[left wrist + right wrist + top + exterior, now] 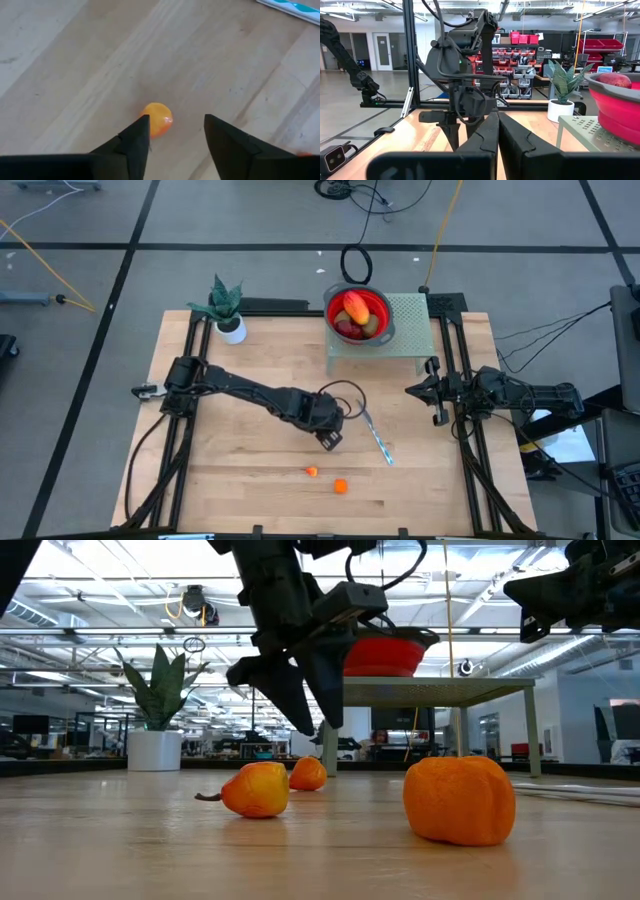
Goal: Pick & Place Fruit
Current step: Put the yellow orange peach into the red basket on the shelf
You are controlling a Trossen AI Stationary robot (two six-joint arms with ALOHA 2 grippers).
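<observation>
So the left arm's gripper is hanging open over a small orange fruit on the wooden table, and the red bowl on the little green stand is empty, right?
Not quite: the red bowl on the green stand already holds several fruit pieces, as the high view shows. The rest stands: the left gripper hangs open over a small orange fruit on the table.

Bowl (385,315) with fruit (354,308) on stand (415,330); plant (228,308) left; knife (377,436) mid-table.

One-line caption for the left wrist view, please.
Left gripper open above the wooden table, a small orange fruit just beyond its fingertips, the knife at the frame's edge.
</observation>
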